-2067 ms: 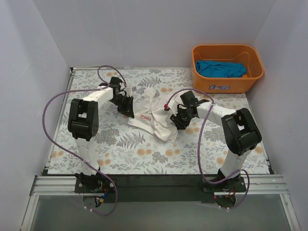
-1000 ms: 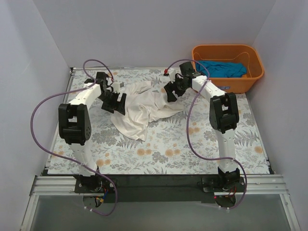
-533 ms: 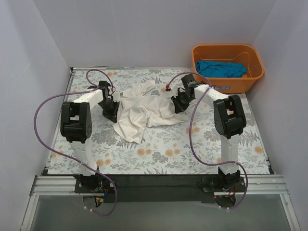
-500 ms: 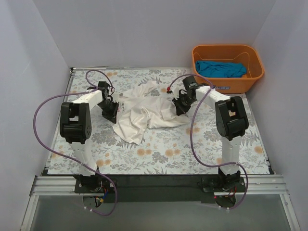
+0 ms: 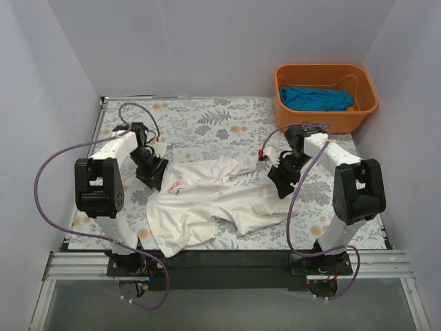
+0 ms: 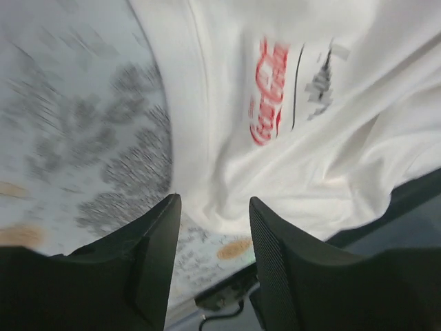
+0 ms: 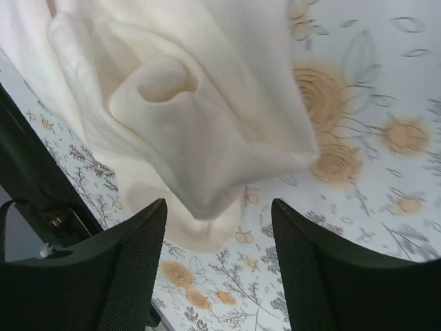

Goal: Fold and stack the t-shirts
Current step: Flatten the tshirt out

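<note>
Now the left gripper (image 6: 210,207), jaws narrowly apart and empty, hovers over the white t-shirt (image 5: 207,207) crumpled near-centre; spread it flat before folding. The right gripper (image 7: 220,207) gapes wide, empty. Sleeves are lost in folds; the teal t-shirt (image 5: 317,98) lies partly hidden in the far-right basket (image 5: 324,124).
</note>
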Robot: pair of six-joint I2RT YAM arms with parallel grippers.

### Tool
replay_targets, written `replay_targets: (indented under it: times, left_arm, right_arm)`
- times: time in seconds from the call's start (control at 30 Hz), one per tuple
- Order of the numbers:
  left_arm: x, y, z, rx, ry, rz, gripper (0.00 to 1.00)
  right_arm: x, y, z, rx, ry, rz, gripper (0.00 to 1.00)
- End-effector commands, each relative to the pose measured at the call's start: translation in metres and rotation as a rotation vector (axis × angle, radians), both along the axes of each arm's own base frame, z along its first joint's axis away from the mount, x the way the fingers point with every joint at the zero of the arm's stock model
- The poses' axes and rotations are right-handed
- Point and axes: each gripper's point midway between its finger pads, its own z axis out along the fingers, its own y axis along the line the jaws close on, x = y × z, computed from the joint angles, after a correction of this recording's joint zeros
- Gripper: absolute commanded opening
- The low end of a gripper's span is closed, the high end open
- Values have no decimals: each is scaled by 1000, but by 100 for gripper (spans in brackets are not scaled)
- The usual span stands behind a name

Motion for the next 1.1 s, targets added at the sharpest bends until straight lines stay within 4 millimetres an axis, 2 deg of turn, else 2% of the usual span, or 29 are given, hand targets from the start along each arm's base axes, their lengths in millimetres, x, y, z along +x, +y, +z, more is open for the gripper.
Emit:
replay_targets:
  times: [0.0, 0.03, 0.07, 0.1, 0.13, 0.17, 0.2, 0.27, 0.3, 0.33, 0.4, 0.43, 0.47, 0.53, 0.6, 0.63, 0.7, 0.73, 0.8, 0.83, 0.87, 0.9, 0.93, 0.97, 1.0, 1.03, 1.07]
  left_arm:
    - [71, -23, 55, -154, -227, 4, 44]
    - [86, -29, 63, -177, -260, 8, 46]
    - [110, -34, 66, -185, -294, 8, 49]
    - [125, -39, 70, -196, -325, 3, 50]
    - [134, -53, 71, -210, -336, -21, 50]
    - [150, -64, 79, -224, -377, -43, 51]
    - [159, -75, 69, -238, -376, -61, 51]
    - [169, -108, 70, -277, -405, -111, 52]
    - [182, -122, 65, -288, -438, -130, 54]
    - [182, -144, 64, -299, -451, -169, 54]
    - [187, -167, 59, -308, -474, -218, 56]
    - [182, -183, 47, -305, -455, -251, 56]
    - [182, -188, 41, -293, -455, -263, 56]
    - [180, -196, 26, -257, -467, -287, 57]
    - [183, -195, 18, -211, -505, -307, 57]
    - [174, -195, 8, -193, -491, -328, 57]
    - [173, -191, 5, -144, -530, -371, 57]
    - [158, -190, -9, -123, -497, -398, 56]
    - [153, -185, -14, -83, -520, -435, 53]
    - [144, -176, -27, -34, -502, -443, 51]
    - [143, -171, -27, -16, -511, -441, 38]
    - [143, -167, -30, 8, -512, -440, 30]
    - [145, -156, -30, 53, -518, -426, 21]
    - [144, -150, -29, 64, -511, -413, 6]
    - [152, -138, -19, 59, -523, -362, 0]
    - [158, -132, -10, 49, -526, -304, 0]
    - [168, -128, 8, 19, -532, -263, 0]
  right_arm:
    - [46, 5, 54, 113, -126, -45, 71]
    - [52, 7, 59, 125, -111, -83, 71]
    - [60, 11, 64, 150, -111, -103, 71]
    - [63, 15, 60, 157, -81, -118, 72]
    - [70, 18, 64, 169, -85, -129, 78]
    - [71, 21, 62, 173, -58, -157, 79]
    - [71, 24, 55, 174, -20, -172, 81]
    - [72, 24, 49, 164, 13, -205, 83]
    - [71, 24, 45, 159, 30, -212, 83]
    - [66, 23, 39, 151, 56, -220, 84]
    - [58, 21, 34, 139, 81, -231, 85]
    - [55, 20, 31, 131, 88, -233, 87]
    - [47, 16, 23, 107, 111, -238, 89]
    - [44, 13, 17, 88, 110, -244, 91]
    - [39, 8, 10, 62, 124, -248, 92]
    - [37, 8, 9, 57, 129, -249, 93]
    - [32, 5, 5, 39, 137, -246, 93]
    - [29, 4, 3, 34, 144, -242, 91]
    - [22, 1, -5, 10, 167, -236, 87]
    - [22, 0, -8, 4, 170, -235, 82]
    - [21, -2, -13, -12, 177, -237, 76]
    - [22, -3, -14, -20, 176, -238, 68]
    - [27, -4, -15, -23, 161, -240, 52]
    - [30, -5, -16, -33, 159, -245, 44]
    - [34, -5, -14, -35, 148, -247, 36]
    - [43, -5, -9, -31, 119, -248, 16]
    - [50, -8, -4, -36, 92, -254, 3]
